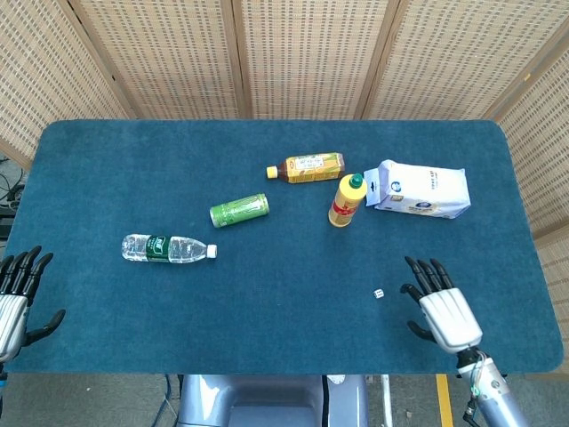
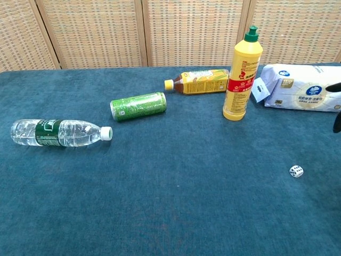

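My right hand hovers open over the blue table's front right, fingers spread, holding nothing. Its dark fingertips just enter the chest view's right edge. A small white die lies a short way to the hand's left. My left hand is open at the front left corner, over the table edge, nearest the clear water bottle lying on its side.
A green can and a yellow tea bottle lie flat mid-table. A yellow squeeze bottle stands upright beside a white tissue pack. Wicker screens stand behind the table.
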